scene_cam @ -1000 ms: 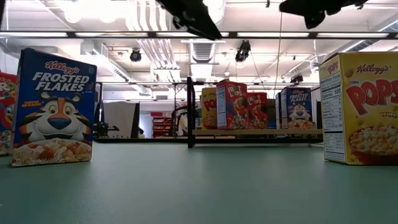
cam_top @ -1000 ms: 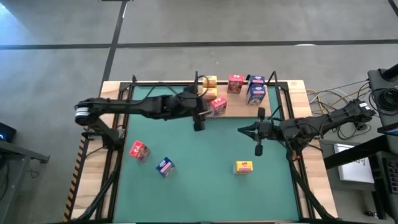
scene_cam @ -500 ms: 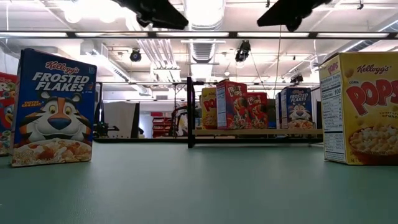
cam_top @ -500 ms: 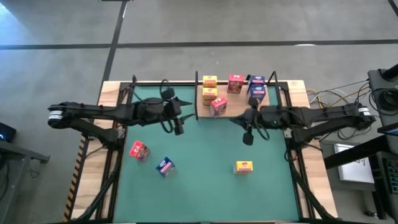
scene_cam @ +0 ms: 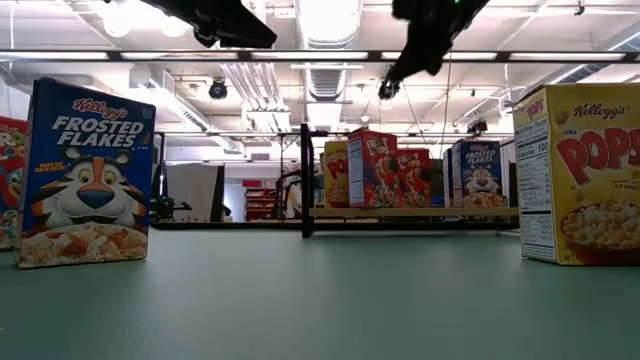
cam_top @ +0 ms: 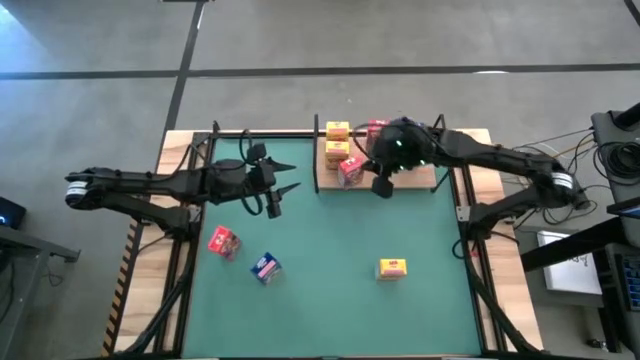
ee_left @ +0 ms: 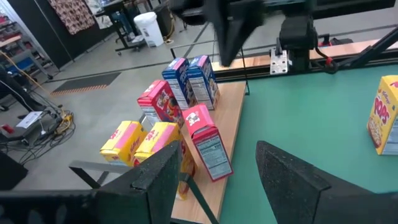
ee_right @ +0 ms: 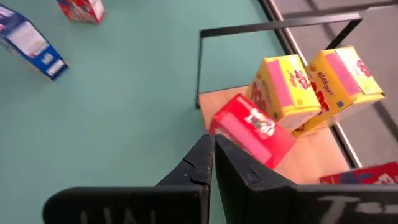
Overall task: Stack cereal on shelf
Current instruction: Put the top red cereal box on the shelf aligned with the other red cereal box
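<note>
Six cereal boxes stand on the shelf (cam_top: pixel 425 178) at the table's far edge; three wait on the green mat (cam_top: pixel 330 270).

On the board, two yellow boxes (cam_top: pixel 337 141) and a red box (cam_top: pixel 350 171) sit by its left post, with a second red and two blue behind the right gripper (cam_top: pixel 381 187), which hovers empty over the board's front edge, fingers pressed together. The left gripper (cam_top: pixel 272 200), fingers spread and empty, hangs above the mat's left half, near the loose red box (cam_top: pixel 223 242) and blue box (cam_top: pixel 265 268); the loose yellow box (cam_top: pixel 392 268) lies toward the right. Judged: between placements, next comes a descent onto a box on the board.
</note>
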Controlling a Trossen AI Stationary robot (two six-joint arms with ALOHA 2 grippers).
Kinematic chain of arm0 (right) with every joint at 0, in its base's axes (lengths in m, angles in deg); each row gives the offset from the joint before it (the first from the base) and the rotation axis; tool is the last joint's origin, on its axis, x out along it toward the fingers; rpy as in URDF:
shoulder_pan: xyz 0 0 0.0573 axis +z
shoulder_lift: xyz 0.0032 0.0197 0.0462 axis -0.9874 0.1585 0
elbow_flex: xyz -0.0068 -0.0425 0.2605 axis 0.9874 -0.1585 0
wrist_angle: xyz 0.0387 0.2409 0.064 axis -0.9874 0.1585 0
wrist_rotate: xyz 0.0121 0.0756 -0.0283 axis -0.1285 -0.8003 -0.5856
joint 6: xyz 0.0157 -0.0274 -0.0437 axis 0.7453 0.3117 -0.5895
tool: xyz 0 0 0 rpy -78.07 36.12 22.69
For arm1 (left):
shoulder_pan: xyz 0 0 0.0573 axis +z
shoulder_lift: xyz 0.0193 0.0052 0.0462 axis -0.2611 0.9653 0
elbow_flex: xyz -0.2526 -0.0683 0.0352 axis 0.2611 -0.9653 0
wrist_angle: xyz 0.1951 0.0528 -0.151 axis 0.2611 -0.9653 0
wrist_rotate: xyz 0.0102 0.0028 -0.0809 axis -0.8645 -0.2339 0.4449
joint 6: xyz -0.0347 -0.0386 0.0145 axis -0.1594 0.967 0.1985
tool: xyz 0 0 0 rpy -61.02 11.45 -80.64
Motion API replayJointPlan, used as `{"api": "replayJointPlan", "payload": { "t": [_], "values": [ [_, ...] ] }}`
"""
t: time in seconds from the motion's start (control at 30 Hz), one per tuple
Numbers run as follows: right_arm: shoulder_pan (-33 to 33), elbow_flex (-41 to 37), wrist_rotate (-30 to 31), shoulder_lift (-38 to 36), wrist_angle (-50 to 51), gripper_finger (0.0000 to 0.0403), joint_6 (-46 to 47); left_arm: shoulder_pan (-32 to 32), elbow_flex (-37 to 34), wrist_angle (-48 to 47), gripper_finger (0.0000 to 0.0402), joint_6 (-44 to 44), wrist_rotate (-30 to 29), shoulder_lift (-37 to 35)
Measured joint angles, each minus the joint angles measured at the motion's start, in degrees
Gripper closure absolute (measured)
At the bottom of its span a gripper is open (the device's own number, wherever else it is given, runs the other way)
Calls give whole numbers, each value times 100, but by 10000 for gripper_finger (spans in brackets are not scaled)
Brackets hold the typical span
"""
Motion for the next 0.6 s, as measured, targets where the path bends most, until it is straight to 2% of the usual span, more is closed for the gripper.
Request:
{"api": "replayJointPlan", "payload": {
  "t": [0.33,0.5,0.6],
  "values": [
    [-832,750,-300,1038,140,394,-1159,0,-66,-169,209,7,-4,-5],
    [-956,936,-312,1336,181,391,-1359,0,-66,-248,209,44,-28,-5],
    [-967,1113,-323,1471,410,376,-1361,0,-66,-299,209,83,-27,-6]
  ]
}}
